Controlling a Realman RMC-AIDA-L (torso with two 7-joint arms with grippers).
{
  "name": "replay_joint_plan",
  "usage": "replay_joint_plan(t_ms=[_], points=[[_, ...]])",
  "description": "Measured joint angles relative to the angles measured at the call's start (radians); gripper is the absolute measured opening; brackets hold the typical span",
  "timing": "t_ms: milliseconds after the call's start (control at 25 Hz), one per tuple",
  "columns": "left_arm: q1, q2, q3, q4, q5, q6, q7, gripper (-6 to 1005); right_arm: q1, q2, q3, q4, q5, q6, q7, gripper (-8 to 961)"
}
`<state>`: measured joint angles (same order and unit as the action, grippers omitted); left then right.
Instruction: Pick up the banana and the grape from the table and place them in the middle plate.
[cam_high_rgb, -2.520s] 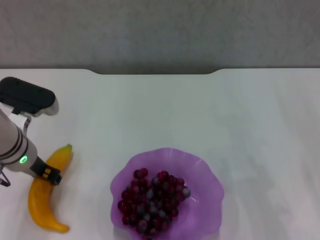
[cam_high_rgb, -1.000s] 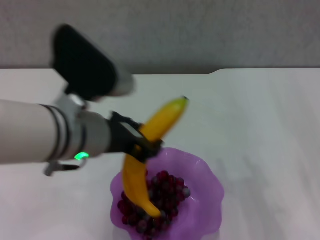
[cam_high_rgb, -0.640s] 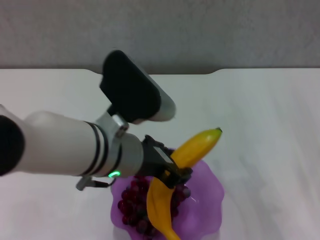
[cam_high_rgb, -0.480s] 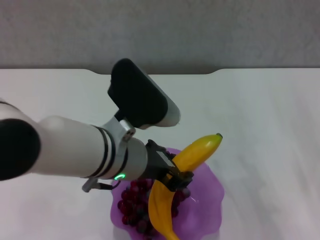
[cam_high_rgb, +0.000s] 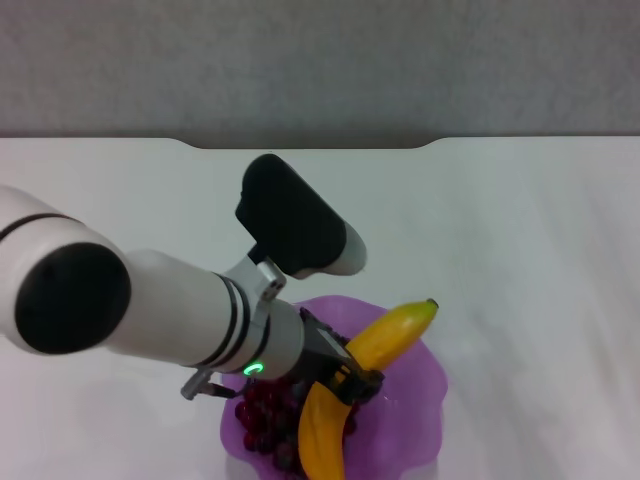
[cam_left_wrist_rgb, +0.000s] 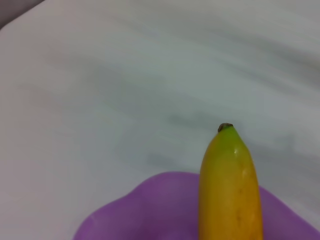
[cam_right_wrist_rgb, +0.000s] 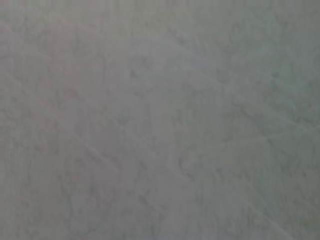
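Banana (cam_high_rgb: 352, 395) now lower than half second ago, down over middle plate (cam_high_rgb: 425, 375), green tip past far rim. Left tool (cam_high_rgb: 345, 378) pinching banana mid-length. Grape (cam_high_rgb: 262, 418) lies inside plate. Plate sits on white counter (cam_high_rgb: 520, 230). Right tool out of sight.

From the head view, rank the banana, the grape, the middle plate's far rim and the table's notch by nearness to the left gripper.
1. The banana: clamped in the left gripper.
2. The grape: just below, inside the middle plate.
3. The plate's far rim: slightly beyond the gripper; close to the grape, hard to separate.
4. The table notch: at the far edge, farthest.
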<state>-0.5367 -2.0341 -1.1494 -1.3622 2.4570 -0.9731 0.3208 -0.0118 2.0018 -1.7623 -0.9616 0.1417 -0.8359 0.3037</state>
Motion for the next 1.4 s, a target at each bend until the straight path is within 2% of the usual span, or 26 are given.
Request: replay_joint_plan(t_ms=[360,800,1000,1240,1400], points=[[-0.038,0.0,0.03,0.053,-0.047,0.024,0.016,489,0.006,0.0,-0.001,0.0,0.001,-0.003,0.0,665],[-0.034,0.0,0.033,0.045,-0.051,0.038,0.033,491,0.006,0.0,-0.003,0.0,0.0,-0.003,0.0,665],[-0.039,0.0,0.034,0.04,-0.049,0.045,0.033,687,0.006,0.0,-0.003,0.0,-0.001,-0.003,0.0,665],[-0.026,0.001,0.029,0.008,-0.028,0.078,0.034,788,0.007,0.0,-0.007,0.002,-0.001,-0.003,0.0,665],[0.024,0.005,0.008,-0.057,0.049,0.132,0.033,787,0.007,0.0,-0.011,0.001,-0.001,-0.003,0.0,665]])
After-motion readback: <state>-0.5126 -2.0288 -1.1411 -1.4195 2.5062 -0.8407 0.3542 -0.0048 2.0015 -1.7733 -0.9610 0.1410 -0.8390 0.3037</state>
